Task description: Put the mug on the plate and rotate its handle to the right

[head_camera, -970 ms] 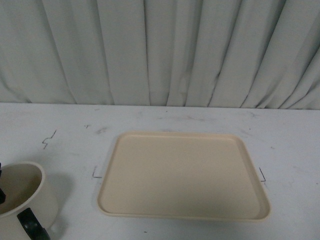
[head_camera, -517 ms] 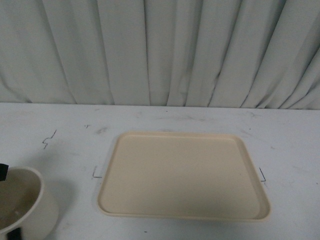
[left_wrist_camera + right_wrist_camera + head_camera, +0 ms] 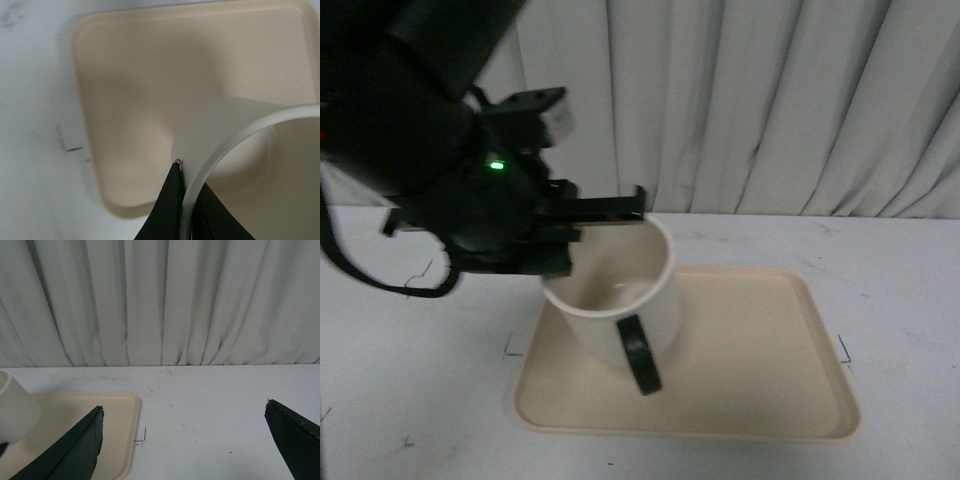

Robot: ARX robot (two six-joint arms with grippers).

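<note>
My left gripper (image 3: 588, 222) is shut on the rim of the cream-white mug (image 3: 620, 300) and holds it tilted above the left part of the beige plate (image 3: 760, 350). The black handle (image 3: 639, 354) points toward the front, slightly right. In the left wrist view the black fingers (image 3: 167, 205) pinch the mug's rim (image 3: 220, 150) over the plate (image 3: 150, 75). The smiley face is hidden. My right gripper (image 3: 184, 412) is open and empty over the bare table, right of the plate (image 3: 117, 405); the mug (image 3: 15, 410) shows at that view's edge.
A white table (image 3: 410, 400) carries the plate, with small black corner marks (image 3: 512, 350) beside it. A grey pleated curtain (image 3: 770, 100) hangs behind the table's far edge.
The mug was at the table's front left corner. My left arm has come into view and carried it up and right, over the plate's left part.
</note>
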